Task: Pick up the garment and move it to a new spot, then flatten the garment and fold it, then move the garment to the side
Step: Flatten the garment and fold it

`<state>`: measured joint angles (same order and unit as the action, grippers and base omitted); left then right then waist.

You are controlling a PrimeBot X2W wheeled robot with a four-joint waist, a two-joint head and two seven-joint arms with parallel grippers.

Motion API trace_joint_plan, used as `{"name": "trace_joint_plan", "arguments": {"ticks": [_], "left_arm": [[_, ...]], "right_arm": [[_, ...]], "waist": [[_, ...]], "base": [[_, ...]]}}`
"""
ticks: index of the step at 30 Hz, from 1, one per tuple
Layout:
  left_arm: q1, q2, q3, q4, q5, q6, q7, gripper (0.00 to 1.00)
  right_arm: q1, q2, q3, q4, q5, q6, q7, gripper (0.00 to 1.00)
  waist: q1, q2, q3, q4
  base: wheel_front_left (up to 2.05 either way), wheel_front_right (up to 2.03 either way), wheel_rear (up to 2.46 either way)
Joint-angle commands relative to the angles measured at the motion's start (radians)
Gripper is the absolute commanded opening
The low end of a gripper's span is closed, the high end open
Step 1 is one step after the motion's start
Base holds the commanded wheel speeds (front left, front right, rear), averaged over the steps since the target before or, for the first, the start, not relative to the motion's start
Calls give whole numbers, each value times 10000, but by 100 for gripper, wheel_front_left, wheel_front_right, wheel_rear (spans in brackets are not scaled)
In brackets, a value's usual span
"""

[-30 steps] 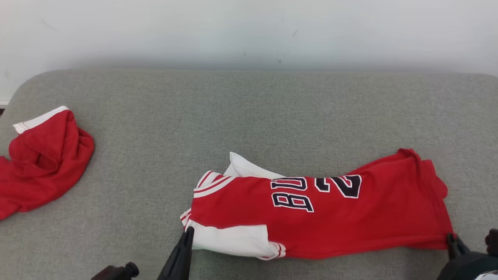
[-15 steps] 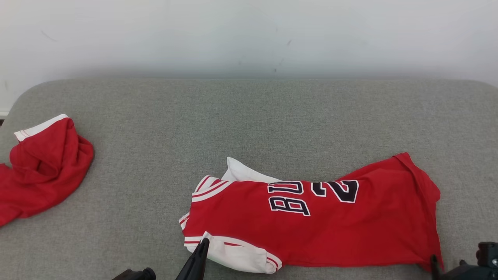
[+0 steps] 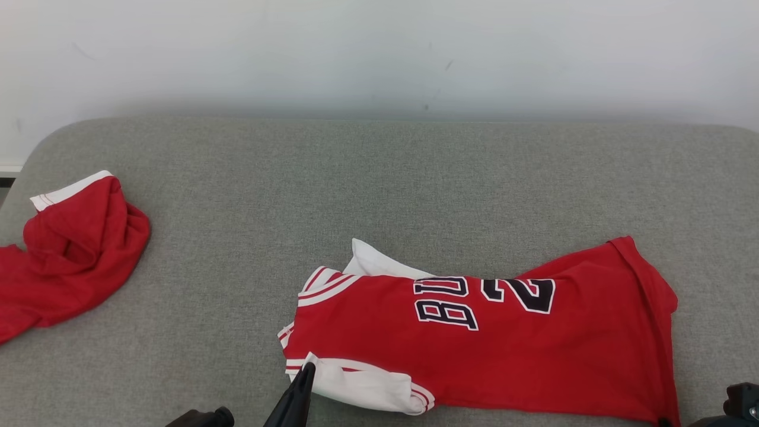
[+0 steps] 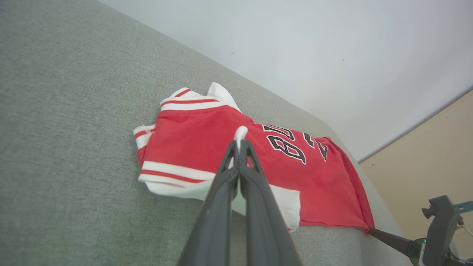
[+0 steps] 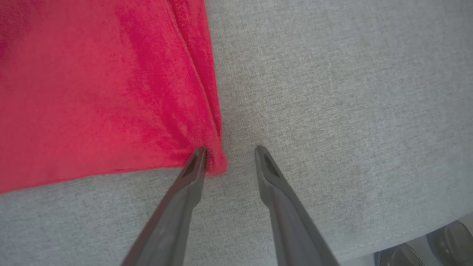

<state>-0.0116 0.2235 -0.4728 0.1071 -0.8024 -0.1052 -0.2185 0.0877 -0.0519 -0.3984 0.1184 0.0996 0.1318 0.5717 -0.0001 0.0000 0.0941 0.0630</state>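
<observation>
Flattening jersey, I'd say: left tool clenched on sleeve, right tool released at hem; next, pinch hem.

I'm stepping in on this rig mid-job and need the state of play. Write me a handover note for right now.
Left hand: shut, pinching white sleeve fabric of the jersey.
Right hand: open, one finger touching the jersey's red hem corner, not gripping it.
The jersey lies lengthwise near the front of the grey cushion, with its sleeves bunched.
Another red garment lies crumpled at far left.
Done, it seems: nothing yet. Left: flatten, fold, move aside.
</observation>
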Motion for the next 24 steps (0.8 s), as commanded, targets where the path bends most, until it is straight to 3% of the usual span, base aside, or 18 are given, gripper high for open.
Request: {"name": "trace_joint_plan", "arguments": {"ticks": [1,5,7,9,10,17,24], "left_arm": [[-115,36,43,-8,-45,50,-39,0],[-101,49,61,-6,-62,65,-61,0],[-95,53,66,1,-67,68,-68,0],[-79,60,72,9,-76,65,-74,0],[-72,63,73,14,-89,64,-80,0],[-267,-33,329,-210,-76,82,-247,0],[-1360,163,740,-1025,-412,-88,-186,0]], "right_arm": [[53,26,84,239,196,-23,27,65],[18,52,188,850,429,-23,102,73],[12,63,214,968,436,-23,30,68],[-20,65,256,1167,439,-23,-83,29],[-42,65,301,1247,455,-23,-145,0],[-693,38,658,819,1020,-6,-1266,0],[-1749,19,1381,-1191,3480,-9,-1571,0]], "waist": [[1,0,31,16],[1,0,50,47],[1,0,48,49],[1,0,49,48],[1,0,47,43],[1,0,-113,-24],[1,0,-302,-297]], "base": [[0,0,0],[0,0,0],[0,0,0],[0,0,0],[0,0,0],[0,0,0],[0,0,0]]}}
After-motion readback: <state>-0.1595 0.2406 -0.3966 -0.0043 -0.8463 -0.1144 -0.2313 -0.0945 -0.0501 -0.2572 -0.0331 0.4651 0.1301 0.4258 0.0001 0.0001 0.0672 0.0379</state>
